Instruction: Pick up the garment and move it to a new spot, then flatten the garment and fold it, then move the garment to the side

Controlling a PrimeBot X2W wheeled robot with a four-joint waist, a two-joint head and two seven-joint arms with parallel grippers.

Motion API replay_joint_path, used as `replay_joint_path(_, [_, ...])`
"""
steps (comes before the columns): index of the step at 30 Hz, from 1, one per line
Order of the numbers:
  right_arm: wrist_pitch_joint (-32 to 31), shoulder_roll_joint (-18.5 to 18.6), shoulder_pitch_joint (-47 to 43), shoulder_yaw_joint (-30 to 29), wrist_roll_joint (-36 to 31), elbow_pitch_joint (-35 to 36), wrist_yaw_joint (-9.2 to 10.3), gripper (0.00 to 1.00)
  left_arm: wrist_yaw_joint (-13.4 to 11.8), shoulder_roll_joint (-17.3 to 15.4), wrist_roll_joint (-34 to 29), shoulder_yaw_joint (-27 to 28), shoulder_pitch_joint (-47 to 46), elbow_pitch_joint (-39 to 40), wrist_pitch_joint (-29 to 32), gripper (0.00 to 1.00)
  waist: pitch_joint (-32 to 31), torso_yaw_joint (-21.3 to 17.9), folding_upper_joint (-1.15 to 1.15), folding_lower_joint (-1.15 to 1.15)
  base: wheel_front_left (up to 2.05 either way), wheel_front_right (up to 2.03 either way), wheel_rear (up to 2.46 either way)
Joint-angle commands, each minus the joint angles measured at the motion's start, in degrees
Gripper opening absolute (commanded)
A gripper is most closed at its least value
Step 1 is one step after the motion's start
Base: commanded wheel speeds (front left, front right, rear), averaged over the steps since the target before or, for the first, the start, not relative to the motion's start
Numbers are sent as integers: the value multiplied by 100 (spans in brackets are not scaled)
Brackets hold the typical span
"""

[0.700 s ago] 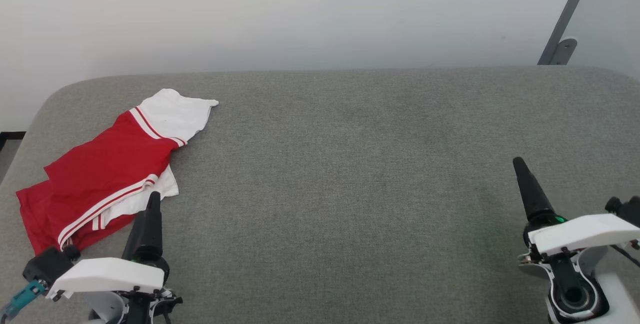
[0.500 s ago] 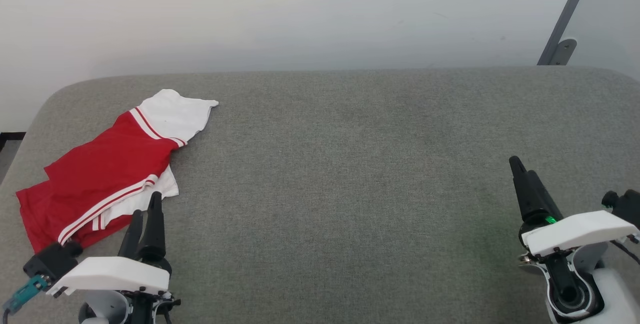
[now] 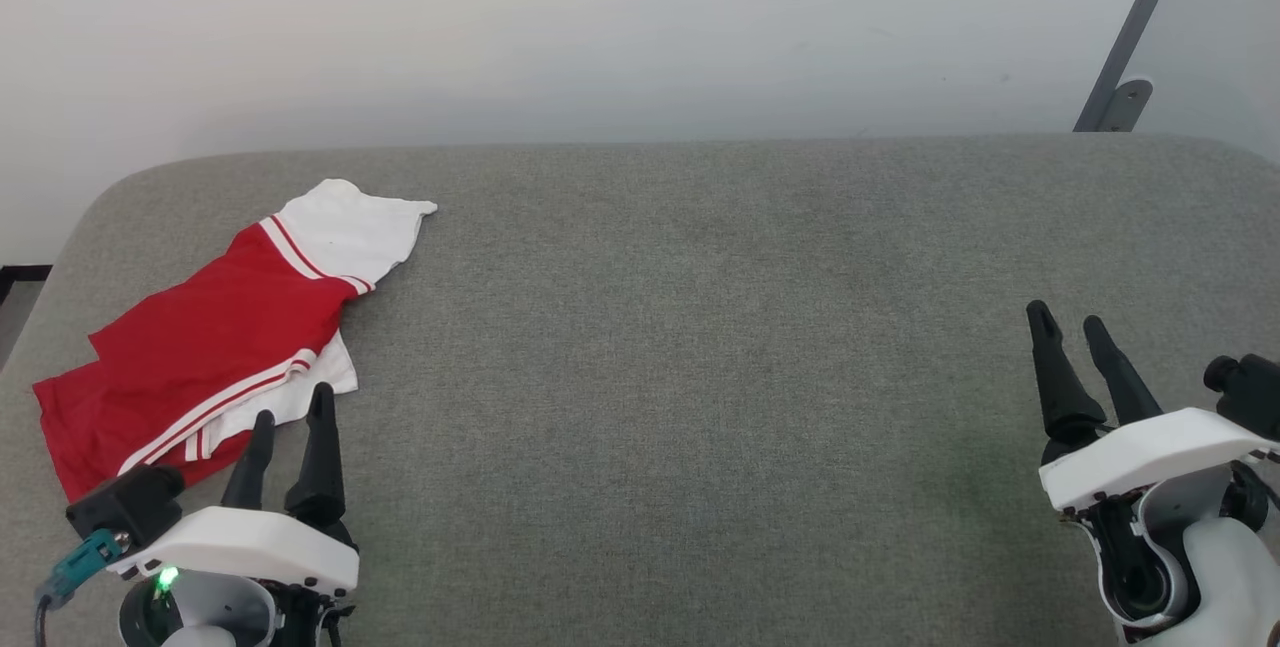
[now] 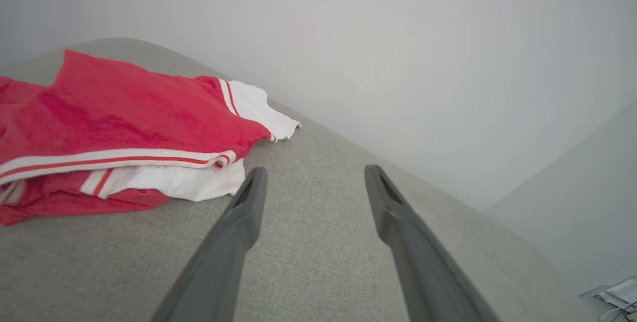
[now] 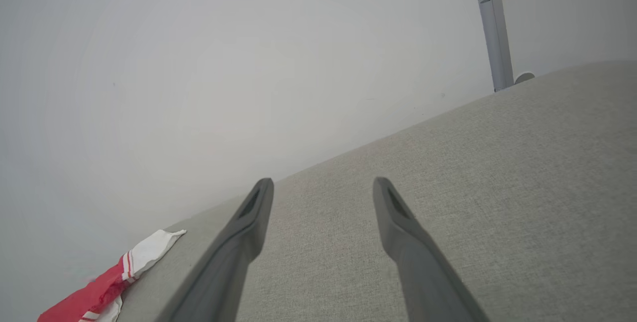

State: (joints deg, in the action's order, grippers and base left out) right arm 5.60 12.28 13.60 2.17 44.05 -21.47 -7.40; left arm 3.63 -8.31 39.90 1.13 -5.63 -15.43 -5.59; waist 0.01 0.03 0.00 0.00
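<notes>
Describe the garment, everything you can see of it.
The garment is a red T-shirt of soft fabric with white short sleeves and red-and-white stripe trim. It lies crumpled, folded over itself in layers, at the left end of the grey padded surface, one white sleeve pointing away. Nothing grips it; the open left gripper hovers just beside its near sleeve.

Grey cushioned surface [image 3: 700, 377] bears the rumpled garment [image 3: 210, 327].

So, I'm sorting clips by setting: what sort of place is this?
Probably an indoor robot test space, not a home: a grey fabric-covered surface against a bare white wall, a metal strut, one garment.
</notes>
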Motion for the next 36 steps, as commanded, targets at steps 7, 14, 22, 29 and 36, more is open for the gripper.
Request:
replay_joint_path(7, [172, 38, 222, -33, -787, 0, -11, 100, -63, -121, -627, -80, -49, 48, -175, 100, 4, -2, 0, 0, 0, 0, 0])
replay_joint_path(14, [284, 91, 300, 41, -1173, -108, -11, 100, -108, -156, -1055, -132, -42, -12, -284, 100, 4, 0, 0, 0, 0, 0, 0])
replay_joint_path(22, [399, 155, 386, 89, -1589, -175, -12, 100, -73, -154, -1421, -67, -26, -101, -403, 100, 0, -2, 0, 0, 0, 0, 0])
replay_joint_path(29, [493, 198, 426, 108, -1933, -218, -12, 100, -35, -166, -1799, -40, -33, -154, -497, 100, -12, -4, 0, 0, 0, 0, 0])
replay_joint_path(36, [589, 201, 481, 85, -2218, -267, -13, 100, -10, -149, -2149, -10, -43, -207, -591, 100, -15, -17, 0, 0, 0, 0, 0])
